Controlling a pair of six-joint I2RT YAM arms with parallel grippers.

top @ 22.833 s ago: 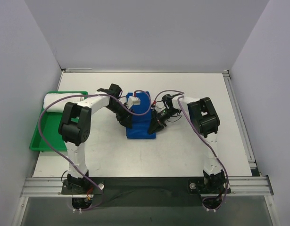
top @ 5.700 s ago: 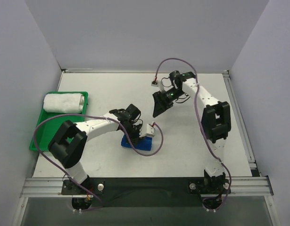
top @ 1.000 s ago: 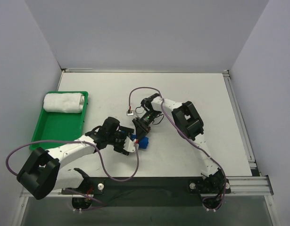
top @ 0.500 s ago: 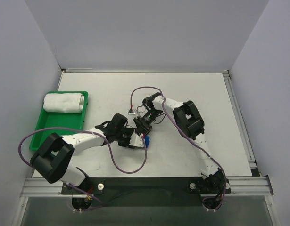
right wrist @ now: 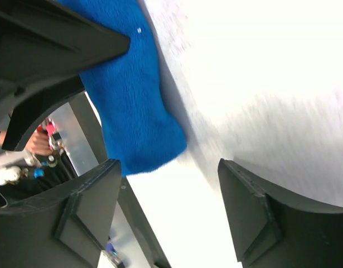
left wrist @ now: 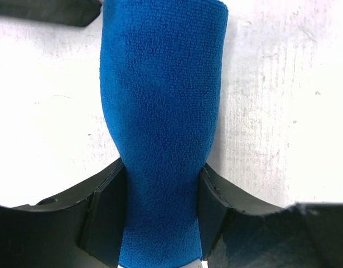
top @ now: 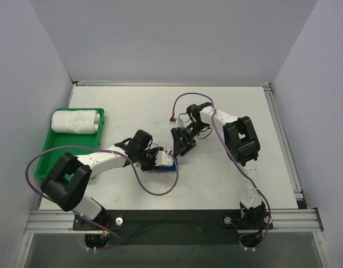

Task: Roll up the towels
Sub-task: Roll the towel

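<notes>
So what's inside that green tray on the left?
A rolled white towel lies at the far end of the green tray; the rest shows bare green. What's beneath the towel is hidden.

Rolled blue towel on the table; rolled white towel at the far end of the green tray

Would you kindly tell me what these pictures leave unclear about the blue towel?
Top view: the left hand covers most of the blue towel.
Left wrist view: its near end runs off the bottom edge.
Right wrist view: motion blur; right hand's contact with it unclear.
</notes>
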